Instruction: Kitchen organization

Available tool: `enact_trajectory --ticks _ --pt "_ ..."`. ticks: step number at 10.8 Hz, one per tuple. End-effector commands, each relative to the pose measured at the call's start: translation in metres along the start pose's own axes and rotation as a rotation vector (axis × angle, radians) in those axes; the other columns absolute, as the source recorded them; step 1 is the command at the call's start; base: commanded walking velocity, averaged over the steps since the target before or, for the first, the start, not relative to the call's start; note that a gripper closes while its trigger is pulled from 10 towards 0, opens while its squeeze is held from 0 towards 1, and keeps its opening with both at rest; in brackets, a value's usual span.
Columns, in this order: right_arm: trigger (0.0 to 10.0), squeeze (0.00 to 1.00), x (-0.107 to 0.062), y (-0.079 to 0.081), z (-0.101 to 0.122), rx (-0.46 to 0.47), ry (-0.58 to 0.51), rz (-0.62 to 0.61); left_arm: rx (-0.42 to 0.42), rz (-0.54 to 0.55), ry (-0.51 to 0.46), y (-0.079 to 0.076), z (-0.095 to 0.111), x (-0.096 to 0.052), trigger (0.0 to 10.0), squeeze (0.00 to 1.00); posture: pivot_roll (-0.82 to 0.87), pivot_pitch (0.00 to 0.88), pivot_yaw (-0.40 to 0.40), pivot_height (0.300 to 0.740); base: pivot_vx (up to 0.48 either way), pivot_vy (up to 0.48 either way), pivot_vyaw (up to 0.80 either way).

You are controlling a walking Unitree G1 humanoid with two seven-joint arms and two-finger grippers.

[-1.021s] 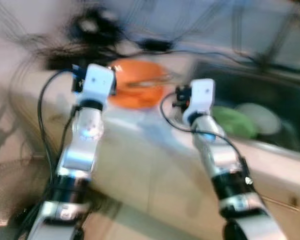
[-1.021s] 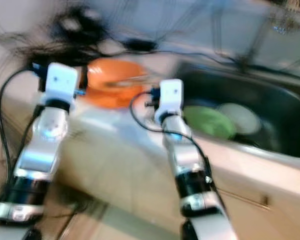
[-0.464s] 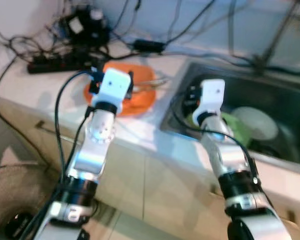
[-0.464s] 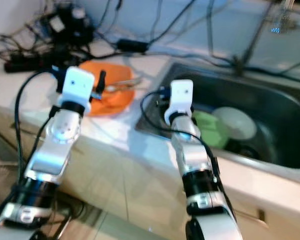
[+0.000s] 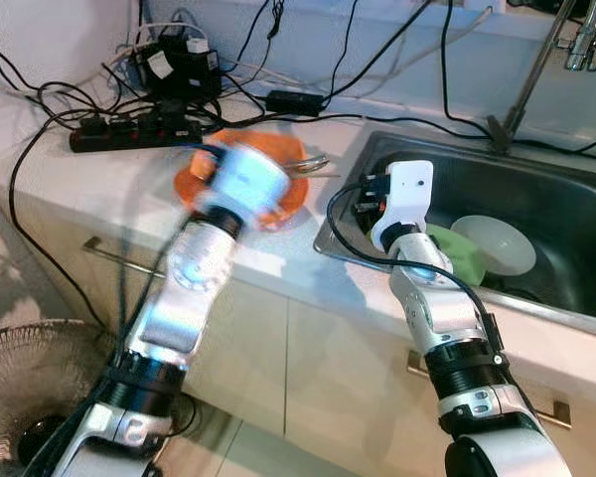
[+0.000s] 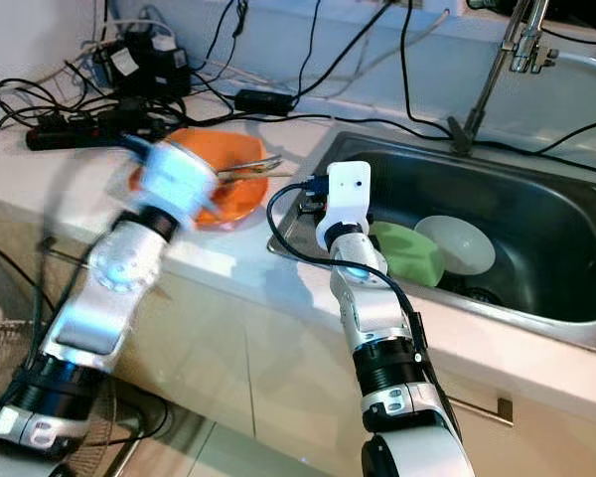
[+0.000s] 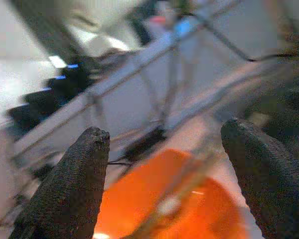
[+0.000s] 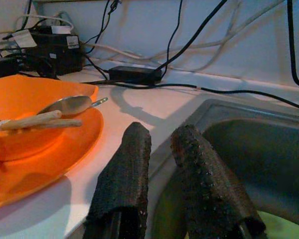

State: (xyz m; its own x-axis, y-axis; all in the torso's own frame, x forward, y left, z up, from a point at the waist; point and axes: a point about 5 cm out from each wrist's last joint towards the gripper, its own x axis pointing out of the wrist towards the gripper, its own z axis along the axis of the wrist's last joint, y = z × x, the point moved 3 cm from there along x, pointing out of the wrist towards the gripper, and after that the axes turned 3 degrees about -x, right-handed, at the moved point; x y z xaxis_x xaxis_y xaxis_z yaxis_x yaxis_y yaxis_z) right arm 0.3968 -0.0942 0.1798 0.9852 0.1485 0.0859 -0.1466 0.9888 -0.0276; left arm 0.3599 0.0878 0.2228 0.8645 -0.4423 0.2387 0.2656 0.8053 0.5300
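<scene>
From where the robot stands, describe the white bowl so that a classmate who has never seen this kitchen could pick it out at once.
Find the steel sink sunk into the pale counter, below the tap. Two dishes lie side by side in its basin. The white bowl is the one farther from the orange plate on the counter, and its plain white colour sets it apart from the green dish beside it.

Home kitchen; steel sink, faucet, counter, cabinet drawers
</scene>
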Motion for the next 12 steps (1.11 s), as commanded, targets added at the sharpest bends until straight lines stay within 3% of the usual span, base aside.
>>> enact_trajectory --ticks 1,3,7,9,11,12 --pt "10.0 0.0 0.001 -0.002 0.004 0.007 -0.013 -0.012 0.016 -0.056 0.009 -0.007 -0.002 -0.001 10.0 0.0 0.2 0.025 -0.006 0.74 0.0 0.0 0.0" --pt "10.0 0.0 0.001 -0.002 0.002 0.007 -0.009 -0.011 0.075 -0.131 0.063 -0.016 -0.013 -0.003 10.0 0.0 0.2 0.024 -0.005 0.74 0.0 0.0 0.0" --pt "10.0 0.0 0.001 -0.001 0.002 0.014 -0.01 -0.013 0.303 -0.196 0.1 -0.012 -0.017 0.011 10.0 0.0 0.2 0.02 0.001 0.74 0.0 0.0 0.0" --pt "10.0 0.0 0.001 -0.001 0.003 0.017 -0.013 -0.016 0.416 -0.19 0.056 -0.007 -0.01 0.027 10.0 0.0 0.19 0.015 0.009 0.74 0.0 0.0 0.0" --pt "10.0 0.0 0.001 -0.003 0.002 0.015 -0.012 -0.026 0.445 -0.219 0.034 -0.01 -0.006 0.033 10.0 0.0 0.19 0.012 0.015 0.74 0.0 0.0 0.0" --pt "10.0 0.0 0.001 -0.014 -0.001 0.009 0.0 -0.064 0.468 -0.261 0.008 -0.017 -0.004 0.04 10.0 0.0 0.18 0.011 0.022 0.74 0.0 0.0 0.0"
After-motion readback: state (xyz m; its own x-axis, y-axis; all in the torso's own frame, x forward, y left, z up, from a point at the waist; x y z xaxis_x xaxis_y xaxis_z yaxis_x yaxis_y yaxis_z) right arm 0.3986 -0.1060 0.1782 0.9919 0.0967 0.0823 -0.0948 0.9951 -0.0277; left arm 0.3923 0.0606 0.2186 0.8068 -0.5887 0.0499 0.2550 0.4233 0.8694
